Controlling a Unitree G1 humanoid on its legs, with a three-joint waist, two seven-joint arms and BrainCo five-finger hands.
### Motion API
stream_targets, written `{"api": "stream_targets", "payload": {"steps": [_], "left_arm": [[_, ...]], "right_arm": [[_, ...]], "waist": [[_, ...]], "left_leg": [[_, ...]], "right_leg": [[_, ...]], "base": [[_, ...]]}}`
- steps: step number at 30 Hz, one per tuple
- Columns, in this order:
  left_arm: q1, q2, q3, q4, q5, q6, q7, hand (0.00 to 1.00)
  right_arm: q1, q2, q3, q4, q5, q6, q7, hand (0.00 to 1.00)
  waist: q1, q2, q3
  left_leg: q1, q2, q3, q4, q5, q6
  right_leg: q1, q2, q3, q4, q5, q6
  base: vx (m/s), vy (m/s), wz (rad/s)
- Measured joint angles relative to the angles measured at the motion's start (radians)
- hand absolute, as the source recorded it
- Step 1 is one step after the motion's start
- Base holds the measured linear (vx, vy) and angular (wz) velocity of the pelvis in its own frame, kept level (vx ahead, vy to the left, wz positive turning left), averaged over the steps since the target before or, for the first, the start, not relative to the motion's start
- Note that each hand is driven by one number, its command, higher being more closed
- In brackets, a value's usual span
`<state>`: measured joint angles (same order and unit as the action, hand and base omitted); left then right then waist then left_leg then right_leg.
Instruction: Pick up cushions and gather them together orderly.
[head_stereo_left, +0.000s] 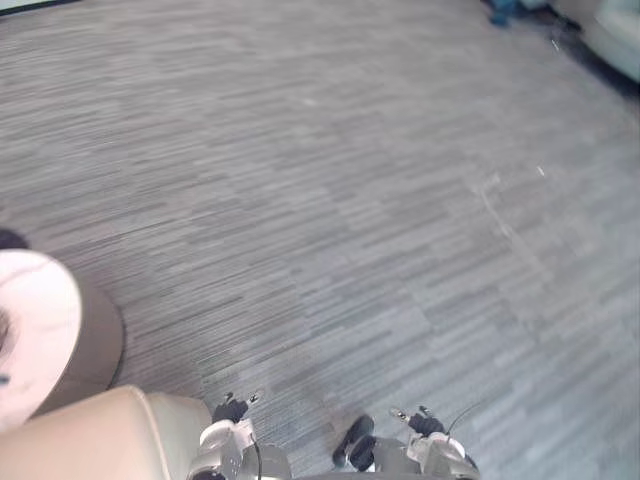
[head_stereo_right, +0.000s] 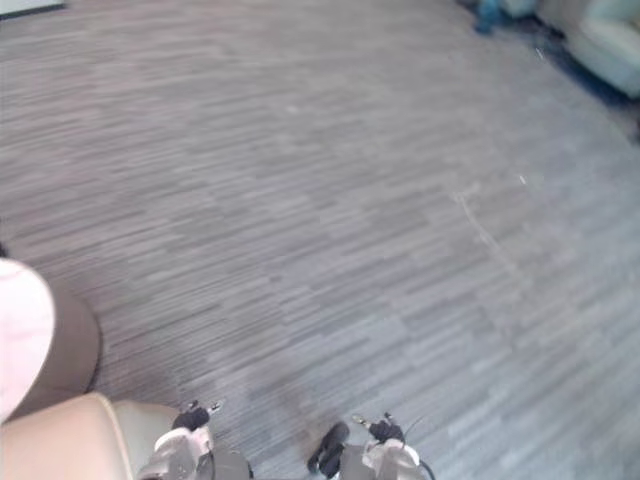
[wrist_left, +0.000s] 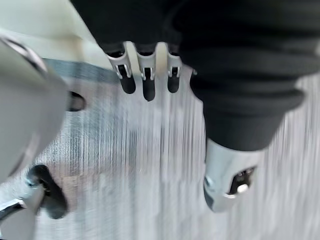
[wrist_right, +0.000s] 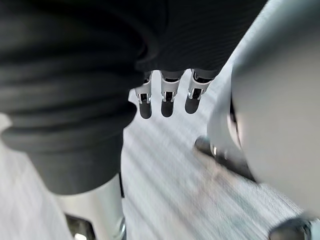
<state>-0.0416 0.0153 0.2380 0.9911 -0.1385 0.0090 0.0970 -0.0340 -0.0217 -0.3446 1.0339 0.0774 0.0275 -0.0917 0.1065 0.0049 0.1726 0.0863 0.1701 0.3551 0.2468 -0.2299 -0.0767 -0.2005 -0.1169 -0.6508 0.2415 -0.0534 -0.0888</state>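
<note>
A beige cushioned piece (head_stereo_left: 95, 435) lies at the lower left edge of the left eye view; whether it is a loose cushion or part of a seat I cannot tell. Its pale surface (wrist_left: 40, 20) also shows in the left wrist view, beyond the hand. My left hand (wrist_left: 145, 70) hangs above the grey carpet with its fingers straight and nothing in it, the thumb (wrist_left: 227, 185) apart. My right hand (wrist_right: 167, 92) hangs the same way over the carpet, open and holding nothing. A pale upholstered seat (head_stereo_right: 615, 40) stands far off at the upper right.
A round low table (head_stereo_left: 35, 320) with a pale top and brown side stands at the left, just beyond the beige piece. A blue object (head_stereo_left: 505, 12) lies on the floor at the far upper right. Grey striped carpet (head_stereo_left: 330, 200) stretches ahead.
</note>
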Motion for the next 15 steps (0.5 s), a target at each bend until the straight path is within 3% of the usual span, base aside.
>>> {"api": "stream_targets", "payload": {"steps": [1,3,4,5,6,7,8,11,12,14,15], "left_arm": [[-0.003,-0.005,-0.022,0.003,0.008,0.002,-0.001,0.00],[-0.005,0.001,-0.039,0.000,0.027,0.002,-0.002,0.00],[-0.002,0.005,-0.038,-0.001,0.031,0.004,-0.003,0.00],[-0.001,0.000,-0.030,-0.012,0.032,0.006,-0.003,0.00],[0.012,-0.003,-0.028,-0.028,0.032,0.007,-0.002,0.00],[0.030,-0.007,-0.035,-0.038,0.037,0.007,-0.005,0.00],[0.038,-0.002,-0.041,-0.046,0.038,0.007,-0.007,0.00],[0.055,0.009,-0.063,-0.085,0.038,0.005,-0.007,0.00],[0.064,-0.001,-0.057,-0.098,0.038,0.003,-0.007,0.00],[0.065,-0.014,-0.046,-0.099,0.037,0.003,-0.007,0.00],[0.072,-0.027,-0.029,-0.098,0.038,0.003,-0.006,0.00]], "right_arm": [[-0.005,-0.021,-0.016,0.021,0.000,0.003,-0.002,0.00],[0.013,-0.030,-0.024,0.045,0.000,0.003,-0.005,0.00],[0.033,-0.023,-0.026,0.046,0.001,0.003,-0.006,0.00],[0.045,-0.015,-0.026,0.037,0.005,0.000,-0.007,0.00],[0.044,-0.017,-0.012,0.030,0.004,-0.001,-0.007,0.00],[0.034,-0.021,-0.004,0.025,0.005,0.001,-0.008,0.00],[0.025,-0.018,-0.004,0.026,0.005,0.001,-0.010,0.00],[0.014,0.008,-0.010,0.011,0.011,0.003,-0.012,0.00],[0.017,0.016,-0.016,0.002,0.011,0.003,-0.014,0.00],[0.015,0.015,-0.017,0.000,0.011,0.004,-0.015,0.00],[0.020,0.024,-0.014,0.000,0.011,0.006,-0.015,0.00]], "waist": [[-0.011,0.007,-0.001],[-0.020,0.004,0.000],[-0.025,0.001,0.001],[-0.024,0.010,0.002],[-0.016,0.019,0.008],[0.008,0.027,0.014],[0.013,0.035,0.014],[0.018,0.017,0.022],[0.031,0.023,0.017],[0.053,0.025,0.011],[0.063,0.016,-0.005]], "left_leg": [[0.031,-0.006,0.007,-0.025,0.017,-0.021],[0.041,0.008,-0.001,0.046,0.023,-0.031],[0.000,0.036,-0.026,0.204,0.024,-0.031],[-0.058,0.073,-0.061,0.374,0.044,-0.007],[-0.143,0.097,-0.129,0.563,0.081,0.061],[-0.238,0.078,-0.226,0.728,0.048,0.050],[-0.298,0.058,-0.259,0.760,0.008,0.027],[-0.403,-0.008,-0.267,0.527,-0.033,0.030],[-0.419,-0.041,-0.299,0.349,-0.027,0.030],[-0.415,-0.075,-0.358,0.168,0.032,0.021],[-0.386,-0.098,-0.376,0.116,0.111,0.019]], "right_leg": [[0.002,0.011,0.025,0.003,-0.017,0.000],[0.029,0.032,0.055,-0.004,-0.049,0.005],[0.068,0.055,0.068,-0.029,-0.055,0.006],[0.103,0.088,0.078,-0.055,-0.058,0.003],[0.137,0.114,0.116,-0.082,-0.069,-0.014],[0.157,0.141,0.167,-0.084,-0.086,-0.030],[0.170,0.147,0.190,-0.091,-0.088,-0.031],[0.204,0.145,0.250,-0.123,-0.098,0.000],[0.220,0.144,0.293,-0.126,-0.109,0.018],[0.231,0.140,0.350,-0.127,-0.124,0.036],[0.238,0.129,0.396,-0.127,-0.137,0.054]], "base": [[0.25,-0.104,-0.72],[0.21,-0.089,-0.56],[0.18,-0.122,-0.45],[0.20,-0.134,-0.56],[0.15,-0.044,-1.00],[0.15,0.015,-1.18],[0.18,0.062,-1.11],[0.21,0.048,-0.71],[0.26,0.123,-0.84],[0.29,0.164,-1.00],[0.45,0.205,-0.98]]}}
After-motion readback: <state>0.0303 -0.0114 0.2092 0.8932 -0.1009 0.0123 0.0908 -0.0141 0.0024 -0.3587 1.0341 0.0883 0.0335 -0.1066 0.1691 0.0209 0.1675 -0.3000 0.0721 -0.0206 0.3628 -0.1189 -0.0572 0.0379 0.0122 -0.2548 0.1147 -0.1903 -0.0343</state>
